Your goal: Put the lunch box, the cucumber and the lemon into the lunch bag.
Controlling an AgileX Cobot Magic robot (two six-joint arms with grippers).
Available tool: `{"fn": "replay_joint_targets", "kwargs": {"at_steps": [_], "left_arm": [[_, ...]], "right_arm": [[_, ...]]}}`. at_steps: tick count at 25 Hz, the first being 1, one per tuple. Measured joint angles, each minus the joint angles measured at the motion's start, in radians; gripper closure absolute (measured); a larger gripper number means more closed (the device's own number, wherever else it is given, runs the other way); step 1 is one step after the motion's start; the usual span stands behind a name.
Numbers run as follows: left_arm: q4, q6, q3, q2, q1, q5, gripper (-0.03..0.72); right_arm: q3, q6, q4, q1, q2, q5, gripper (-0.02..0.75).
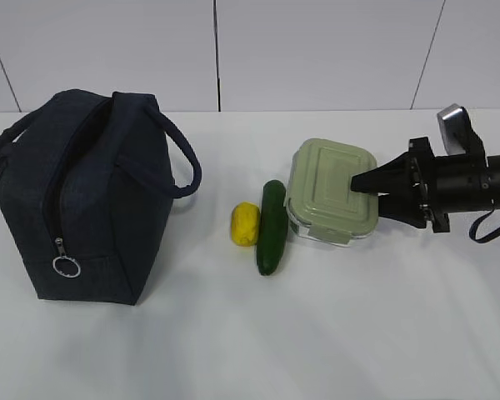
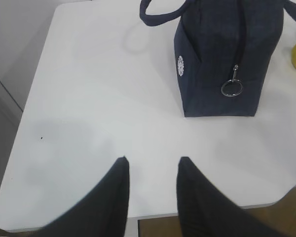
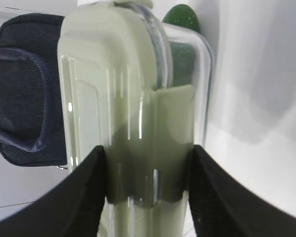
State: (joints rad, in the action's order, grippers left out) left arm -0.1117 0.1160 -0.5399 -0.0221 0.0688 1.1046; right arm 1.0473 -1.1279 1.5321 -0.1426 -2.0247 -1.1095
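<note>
Beside lunch box [image 1: 332,190], cucumber [image 1: 272,227], then lemon [image 1: 244,223], lunch bag [image 1: 83,196] leftward

The lunch bag [image 1: 79,196], boxy and dark navy with two loop handles, stands upright at the left with its top zipper open and a ring pull hanging low on its end. The small yellow lemon [image 1: 244,223] lies to its right, touching the dark green cucumber [image 1: 272,227], which lies lengthwise just beside the lunch box [image 1: 329,192]. The box, with a sage-green ribbed lid over a clear base, sits tilted, right side raised.
</note>
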Motion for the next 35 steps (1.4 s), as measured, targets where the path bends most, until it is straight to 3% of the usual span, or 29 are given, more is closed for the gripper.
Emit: {"fn": "replay_joint_targets", "kwargs": {"at_steps": [6,14,26,35], "left_arm": [[-0.026,0.0,-0.103,-0.168,0.0,0.0,0.441],[-0.149,0.0,-0.197,-0.483,0.0,-0.077,0.287],[-0.374,0.185,-0.21,-0.912,0.0,-0.324,0.278],[-0.444,0.261,-0.372,-1.202,0.0,-0.338,0.277]], "right_arm": [[0.0,0.024,-0.004,0.0,0.04,-0.002,0.37],[-0.002,0.081,-0.009,0.002,0.084,-0.007,0.37],[-0.002,0.119,0.043,0.065,0.131,-0.008,0.371],[-0.003,0.125,0.091,0.097,0.136,-0.008,0.372]]}}
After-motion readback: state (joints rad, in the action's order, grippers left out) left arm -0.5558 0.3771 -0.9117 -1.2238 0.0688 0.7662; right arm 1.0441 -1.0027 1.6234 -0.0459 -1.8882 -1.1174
